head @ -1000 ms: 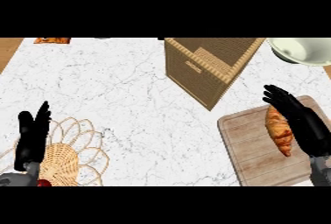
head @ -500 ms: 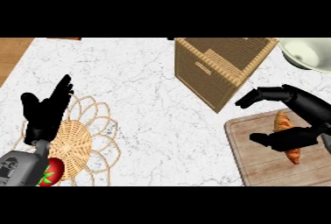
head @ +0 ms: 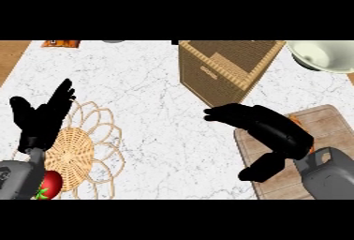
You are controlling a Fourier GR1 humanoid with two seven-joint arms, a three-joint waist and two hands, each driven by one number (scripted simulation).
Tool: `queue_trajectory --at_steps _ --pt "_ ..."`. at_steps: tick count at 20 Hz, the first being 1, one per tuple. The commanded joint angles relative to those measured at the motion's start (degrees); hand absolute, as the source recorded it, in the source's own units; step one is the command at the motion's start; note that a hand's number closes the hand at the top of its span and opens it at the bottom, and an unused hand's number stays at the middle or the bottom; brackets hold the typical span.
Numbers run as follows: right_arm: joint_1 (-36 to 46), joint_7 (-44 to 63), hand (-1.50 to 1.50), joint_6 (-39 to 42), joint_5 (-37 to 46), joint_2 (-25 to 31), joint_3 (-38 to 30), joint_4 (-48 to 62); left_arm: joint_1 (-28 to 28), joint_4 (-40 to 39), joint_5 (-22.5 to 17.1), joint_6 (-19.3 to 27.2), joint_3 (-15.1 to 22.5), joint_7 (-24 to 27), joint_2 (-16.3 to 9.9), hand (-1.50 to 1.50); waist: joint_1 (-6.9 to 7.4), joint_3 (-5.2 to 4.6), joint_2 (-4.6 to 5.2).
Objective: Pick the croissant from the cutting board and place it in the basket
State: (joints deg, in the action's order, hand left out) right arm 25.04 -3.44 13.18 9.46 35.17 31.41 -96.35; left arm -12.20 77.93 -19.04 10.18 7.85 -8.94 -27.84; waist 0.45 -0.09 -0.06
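Since half a second ago the right hand [head: 266,133] has swung left, past the cutting board [head: 332,126] edge. Left hand [head: 41,122] rests flat-fingered over the wicker placemat [head: 76,150], tomato [head: 48,185] at its near rim. Right hand is over the croissant [head: 296,120], mostly hidden, only an orange sliver showing. Risk: croissant slips mid-carry, or lands short on the counter [head: 152,93].

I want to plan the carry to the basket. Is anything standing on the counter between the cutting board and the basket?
Nothing visible stands between them: only bare marble counter lies between the cutting board and the basket. The tall woven basket stands farther back. The left hand hovers open over the placemat's left part.
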Motion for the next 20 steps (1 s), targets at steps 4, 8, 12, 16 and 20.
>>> queue_trajectory --at_steps 4,8,12,16,20 --pt "13.57 21.30 -1.50 9.58 9.29 9.09 0.07 -4.90 0.55 -1.41 -0.16 -0.49 -0.39 1.50 1.29 0.00 -0.64 -0.33 -0.69" --pt "22.29 32.52 -1.50 17.99 11.32 10.68 -0.74 -3.57 -0.09 -1.80 0.30 -1.08 -0.78 0.77 0.23 0.00 -0.08 -0.22 -0.38" --pt "32.08 37.56 -1.50 30.82 4.94 7.56 -2.88 4.13 -2.74 -0.03 0.08 -0.92 -0.54 -2.50 0.93 0.00 0.65 -0.08 -0.01" --pt "31.61 40.94 -1.50 41.94 -3.51 8.03 -4.08 5.81 0.92 -2.28 0.62 -2.29 -1.79 2.50 1.01 0.00 -0.26 -0.08 -0.12" --pt "31.73 40.06 -1.50 48.68 -9.45 12.71 -9.20 6.74 0.91 -0.68 2.05 -0.73 -1.46 0.81 1.78 0.00 -0.94 0.04 -0.28"
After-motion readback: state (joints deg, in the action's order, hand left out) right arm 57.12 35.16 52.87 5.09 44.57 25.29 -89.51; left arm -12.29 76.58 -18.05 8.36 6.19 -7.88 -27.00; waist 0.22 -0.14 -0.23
